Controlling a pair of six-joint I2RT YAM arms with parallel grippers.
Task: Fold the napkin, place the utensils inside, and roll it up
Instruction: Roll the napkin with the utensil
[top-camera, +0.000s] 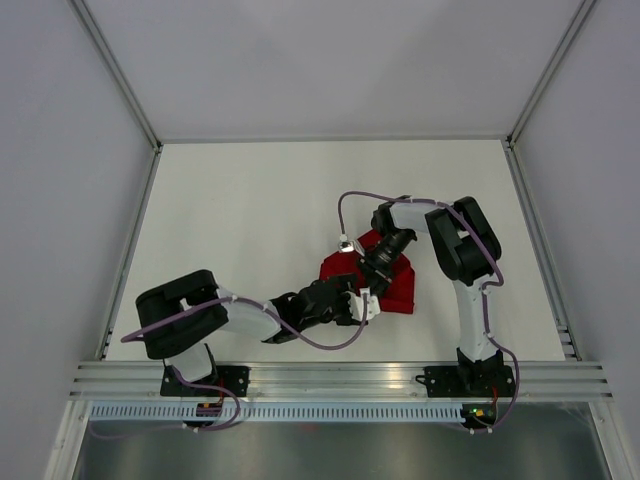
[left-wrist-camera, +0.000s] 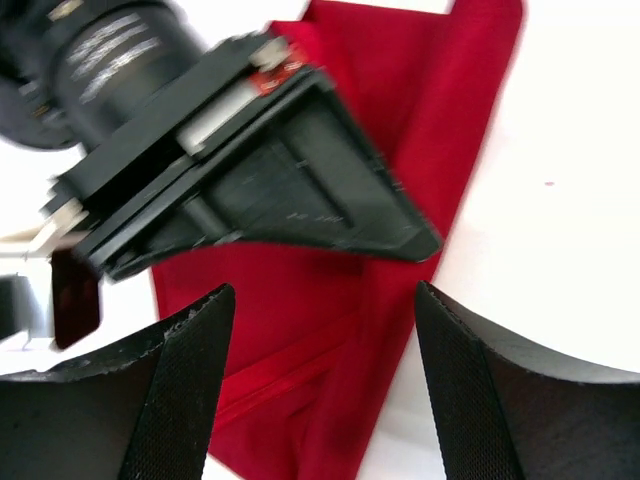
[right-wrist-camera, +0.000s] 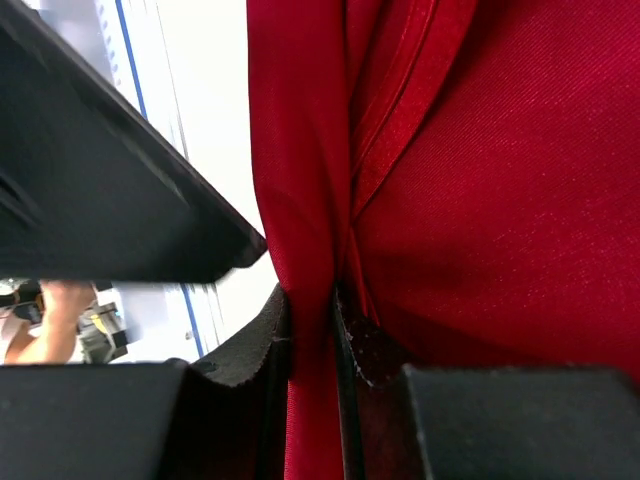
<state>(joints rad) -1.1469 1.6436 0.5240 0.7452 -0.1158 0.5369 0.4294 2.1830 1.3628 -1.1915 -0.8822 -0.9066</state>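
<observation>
The red napkin (top-camera: 400, 290) lies folded into a small bundle near the table's middle front. My right gripper (top-camera: 380, 272) comes down on it from above and is shut on a raised fold of the cloth (right-wrist-camera: 312, 300). The napkin (right-wrist-camera: 500, 180) fills most of the right wrist view. My left gripper (top-camera: 366, 303) is open at the napkin's near-left edge. In the left wrist view it (left-wrist-camera: 325, 290) straddles the napkin (left-wrist-camera: 330, 340) without touching it, and the right gripper's black body (left-wrist-camera: 250, 180) hangs just ahead. The utensil is hidden.
The white table (top-camera: 250, 220) is walled by grey panels left, back and right. An aluminium rail (top-camera: 340, 378) runs along the near edge by the arm bases. The two grippers are very close together over the napkin.
</observation>
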